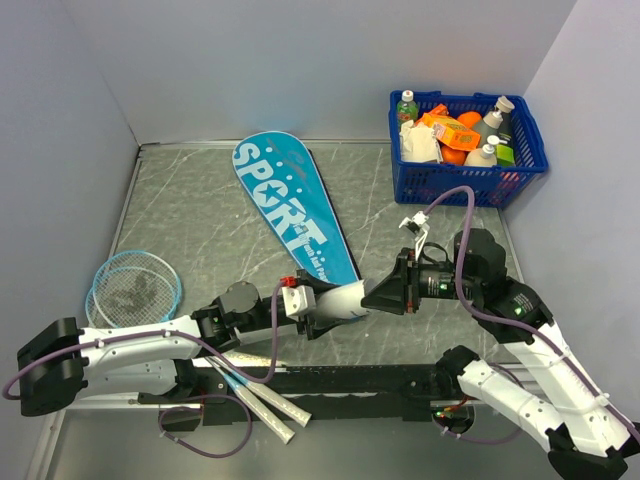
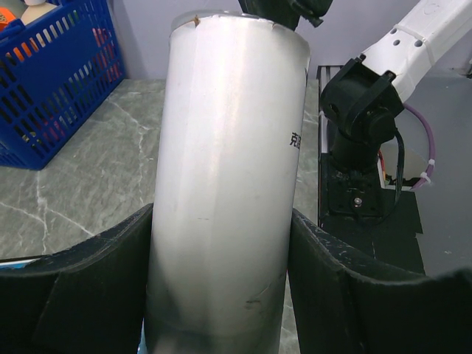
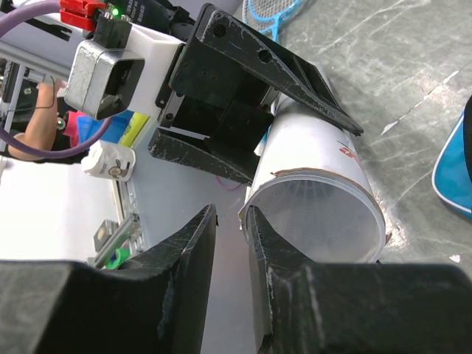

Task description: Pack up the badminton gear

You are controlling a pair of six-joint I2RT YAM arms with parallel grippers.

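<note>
My left gripper (image 1: 328,306) is shut on a white cylindrical tube (image 1: 345,299), held on its side well above the table; in the left wrist view the tube (image 2: 228,162) fills the space between the fingers (image 2: 88,295). My right gripper (image 1: 372,297) is at the tube's open mouth (image 3: 317,221), jaws a narrow gap apart with nothing between them (image 3: 230,214). A ribbed white shape, perhaps the shuttlecock (image 3: 313,210), shows faintly inside the tube. The teal SPORT bag (image 1: 295,215) lies flat behind. Two light-blue rackets (image 1: 130,288) lie at the left, their white handles (image 1: 268,405) under my left arm.
A blue plastic basket (image 1: 465,178) with bottles and packets stands at the back right; its wall also shows in the left wrist view (image 2: 51,88). Grey walls close the table's left, back and right. The arm bases and a black rail (image 1: 350,380) line the near edge.
</note>
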